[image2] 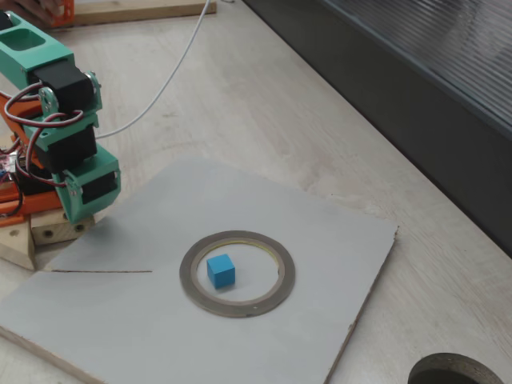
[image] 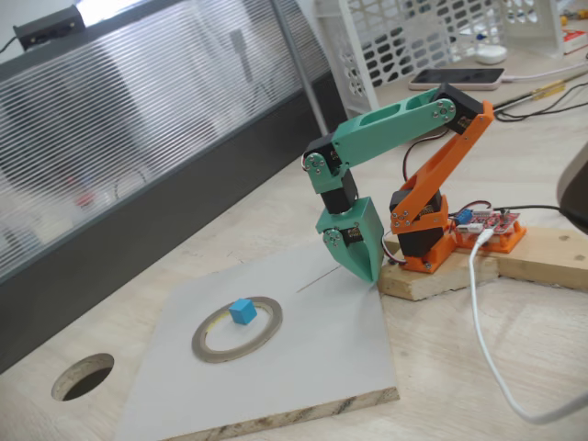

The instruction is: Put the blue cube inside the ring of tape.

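The blue cube (image: 243, 310) (image2: 221, 270) rests flat on the grey board inside the ring of tape (image: 209, 346) (image2: 237, 307), a little off the ring's centre and apart from the band. My green gripper (image: 367, 270) (image2: 81, 213) is folded back by the arm's orange base, tip down at the board's edge. It is well away from the ring, its jaws closed together with nothing between them.
The grey board (image: 303, 367) (image2: 336, 240) lies on the wooden tabletop. A dark round hole (image: 83, 377) (image2: 456, 372) is cut into the table beside it. A white cable (image: 485, 344) runs past the wooden base block (image: 542, 257). A dark wall borders the table.
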Controlling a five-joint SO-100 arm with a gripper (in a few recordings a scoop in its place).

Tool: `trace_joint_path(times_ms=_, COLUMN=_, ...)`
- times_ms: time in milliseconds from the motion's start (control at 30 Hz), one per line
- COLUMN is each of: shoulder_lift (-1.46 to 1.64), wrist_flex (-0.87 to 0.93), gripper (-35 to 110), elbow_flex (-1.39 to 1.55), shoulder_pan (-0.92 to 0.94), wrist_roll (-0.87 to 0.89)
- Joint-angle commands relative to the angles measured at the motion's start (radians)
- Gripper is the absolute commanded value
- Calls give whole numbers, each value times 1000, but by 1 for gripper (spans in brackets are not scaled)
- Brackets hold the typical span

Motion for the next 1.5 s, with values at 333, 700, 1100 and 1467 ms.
trace_joint_path(times_ms=333, shoulder_lift=78, wrist_flex=14, gripper=-1, elbow_flex=6, shoulder_pan=17, wrist_roll=6)
trace_joint_path(times_ms=700, shoulder_lift=80, wrist_flex=23, gripper=-1, elbow_flex=-5, shoulder_pan=17, wrist_roll=6)
trace_joint_path(times_ms=1100, shoulder_lift=80, wrist_flex=28, gripper=-1, elbow_flex=-133, shoulder_pan=17, wrist_roll=8)
trace_joint_path(times_ms=1467, shoulder_lift=80, wrist_flex=152, gripper=-1, elbow_flex=-141, shoulder_pan=17, wrist_roll=8)
